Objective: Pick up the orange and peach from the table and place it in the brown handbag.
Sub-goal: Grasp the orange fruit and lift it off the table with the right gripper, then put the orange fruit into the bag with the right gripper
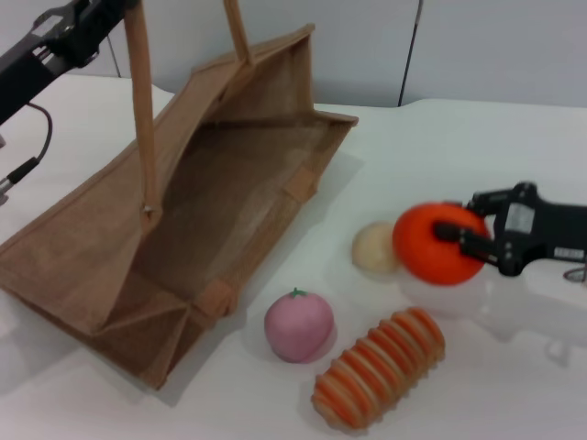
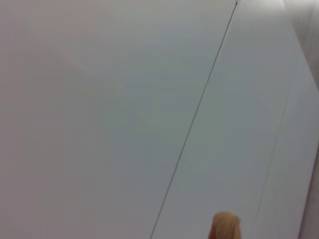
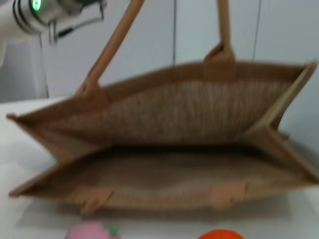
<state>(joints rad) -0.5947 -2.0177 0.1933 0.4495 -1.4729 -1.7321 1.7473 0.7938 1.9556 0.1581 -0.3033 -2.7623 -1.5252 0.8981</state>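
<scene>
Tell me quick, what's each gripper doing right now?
Left gripper: up at the handbag's strap; grip cannot be told.
Right gripper: closed on the orange.

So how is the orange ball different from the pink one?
The smooth bright orange ball is bigger and held by the right end effector; the pink peach ball is smaller, has a green stem and sits free on the white table. Both are round.
</scene>
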